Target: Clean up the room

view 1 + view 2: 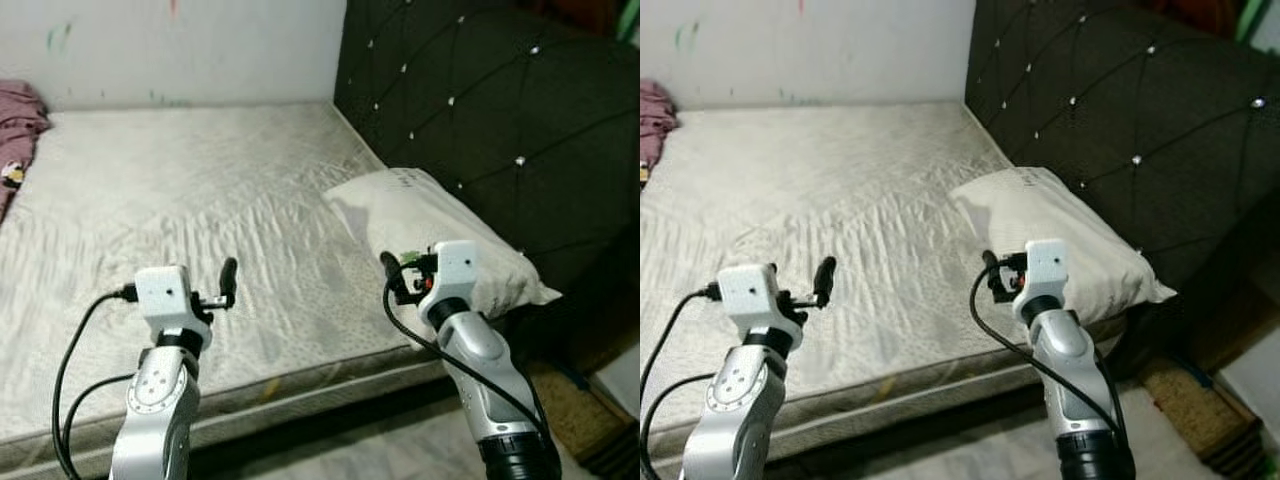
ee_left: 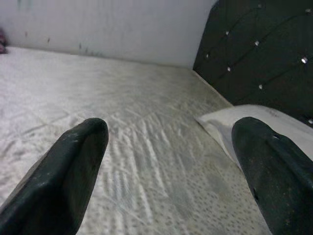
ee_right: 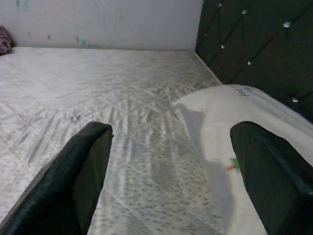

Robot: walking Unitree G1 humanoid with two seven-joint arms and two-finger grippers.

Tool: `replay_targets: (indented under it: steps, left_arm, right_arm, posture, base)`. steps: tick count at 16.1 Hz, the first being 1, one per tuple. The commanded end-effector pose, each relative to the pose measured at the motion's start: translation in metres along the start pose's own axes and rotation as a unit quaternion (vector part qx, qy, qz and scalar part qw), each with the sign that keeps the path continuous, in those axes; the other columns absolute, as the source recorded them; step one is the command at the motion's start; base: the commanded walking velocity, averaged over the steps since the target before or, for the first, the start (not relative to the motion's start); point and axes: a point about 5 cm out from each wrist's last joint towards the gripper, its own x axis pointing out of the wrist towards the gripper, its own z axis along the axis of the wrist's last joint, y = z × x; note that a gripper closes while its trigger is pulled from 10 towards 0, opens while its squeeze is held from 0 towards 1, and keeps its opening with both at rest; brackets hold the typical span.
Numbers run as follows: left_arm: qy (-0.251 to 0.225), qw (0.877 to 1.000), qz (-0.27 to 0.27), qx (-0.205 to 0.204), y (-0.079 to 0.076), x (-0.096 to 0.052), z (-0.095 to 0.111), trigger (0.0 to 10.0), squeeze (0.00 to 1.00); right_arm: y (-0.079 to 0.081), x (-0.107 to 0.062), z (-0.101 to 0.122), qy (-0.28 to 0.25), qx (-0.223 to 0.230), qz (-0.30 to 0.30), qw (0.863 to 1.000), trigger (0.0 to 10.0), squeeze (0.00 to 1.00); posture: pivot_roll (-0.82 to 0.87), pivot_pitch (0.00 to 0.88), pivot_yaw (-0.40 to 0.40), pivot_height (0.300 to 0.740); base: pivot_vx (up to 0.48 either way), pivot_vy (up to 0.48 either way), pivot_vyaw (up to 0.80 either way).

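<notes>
- Bare and pale, the mattress of a bed runs back to a white wall that carries a few small smears of colour.
- Along the robot's right side of the bed stands a dark tufted headboard studded with shiny buttons.
- One white pillow lies on the mattress beside the headboard, near the front corner of the bed; its near end juts slightly past the mattress edge.
- A crumpled pink-purple cloth sits at the far left edge of the mattress, well apart from the pillow.
- The left gripper is held above the front part of the mattress, jaws spread wide with nothing between them; the left wrist view looks across the quilted ticking towards the wall and headboard.
- The right gripper hovers just beside the near end of the pillow, jaws likewise wide apart and holding nothing; one finger lies over the pillow in the right wrist view.
- Black cables loop from both silver arms.
- Below the bed's front edge shows a strip of pale floor, and a brownish mat lies at the lower right.
</notes>
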Motion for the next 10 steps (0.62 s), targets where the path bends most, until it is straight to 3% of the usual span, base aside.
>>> replay_targets:
  steps: [1,10]
  left_arm:
    - [0.001,1.000,0.005,0.004,0.0048,-0.0012,0.0001,10.0,0.00]
    - [0.001,1.000,0.007,0.006,0.0047,-0.0009,0.0006,10.0,0.00]
  right_arm:
    - [0.0054,0.0022,0.0041,-0.006,0.001,0.010,1.000,10.0,0.00]
    - [0.0059,0.0020,0.0037,-0.007,0.003,0.010,1.000,10.0,0.00]
  posture:
    - [0.00,0.000,-0.073,0.740]
    - [-0.01,0.000,-0.070,0.740]
  base:
    - [0.000,0.465,0.00]
    - [0.000,0.465,0.00]
